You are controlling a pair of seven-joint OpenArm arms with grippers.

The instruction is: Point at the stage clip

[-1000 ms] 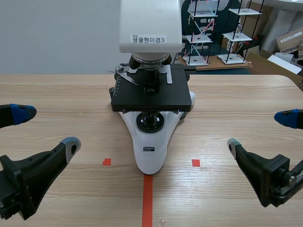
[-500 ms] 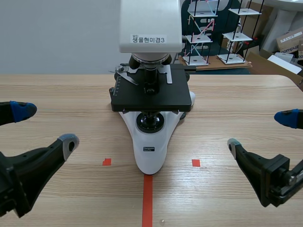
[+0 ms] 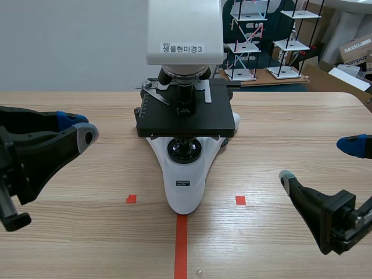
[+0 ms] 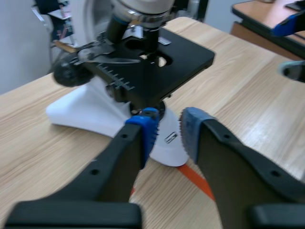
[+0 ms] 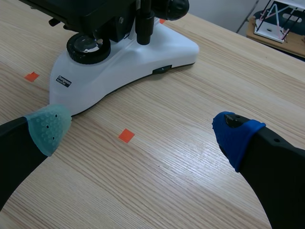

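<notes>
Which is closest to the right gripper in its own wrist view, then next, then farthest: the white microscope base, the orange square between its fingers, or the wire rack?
From the right gripper:
1. Orange tape square, between its fingers.
2. White microscope base, ahead of it.
3. Wire rack, farthest, past the table's edge.

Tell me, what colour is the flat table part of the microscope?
The stage is black; the scene view shows it best.

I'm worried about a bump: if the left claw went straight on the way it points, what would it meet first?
Probably the microscope's black stage, right ahead of the left claw, above the white base. Depth is unclear; the base might come first.
</notes>
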